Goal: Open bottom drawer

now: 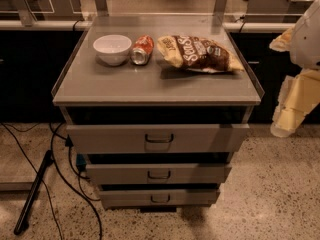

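A grey cabinet with three drawer fronts stands in the middle of the camera view. The bottom drawer [159, 197] is the narrowest front, lowest down, with a small dark U-shaped handle [160, 199] at its centre. Above it are the mid-sized drawer [159, 174] and the widest top drawer [158, 138]. My gripper [290, 115] hangs at the right edge of the view, beside the cabinet's right side and well above and to the right of the bottom drawer. It touches nothing.
On the cabinet top [125, 84] lie a white bowl [112, 48], a tipped soda can [142, 49] and a chip bag [197, 54]. Black cables [60, 169] and a dark pole [32, 194] lie on the floor at left. A glass-railed counter runs behind.
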You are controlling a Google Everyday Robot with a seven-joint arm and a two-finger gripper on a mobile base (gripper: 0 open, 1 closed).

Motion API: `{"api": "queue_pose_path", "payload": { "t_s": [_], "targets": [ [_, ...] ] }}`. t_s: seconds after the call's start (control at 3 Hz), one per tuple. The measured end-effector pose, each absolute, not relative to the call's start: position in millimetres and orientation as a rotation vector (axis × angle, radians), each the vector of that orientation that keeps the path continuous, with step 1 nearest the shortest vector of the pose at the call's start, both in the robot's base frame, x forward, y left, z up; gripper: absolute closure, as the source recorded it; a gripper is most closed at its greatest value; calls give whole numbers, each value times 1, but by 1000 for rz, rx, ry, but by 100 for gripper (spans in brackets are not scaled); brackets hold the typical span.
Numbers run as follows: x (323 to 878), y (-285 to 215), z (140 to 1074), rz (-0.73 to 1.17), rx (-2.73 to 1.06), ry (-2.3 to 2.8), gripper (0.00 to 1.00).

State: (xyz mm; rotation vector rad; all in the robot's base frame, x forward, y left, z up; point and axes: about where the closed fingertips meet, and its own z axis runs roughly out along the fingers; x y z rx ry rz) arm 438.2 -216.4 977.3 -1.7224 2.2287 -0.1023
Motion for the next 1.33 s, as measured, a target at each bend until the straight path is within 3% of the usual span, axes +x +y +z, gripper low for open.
{"api": "queue_pose_path", "payload": {
  "t_s": [0.33,0.67,1.33],
  "targets": [
    [438,-216,977,-102,-1722,2229,0],
    [438,-216,977,-102,-1722,2229,17],
    [423,-210,921,-47,-1684,2204,63]
  ]
}}
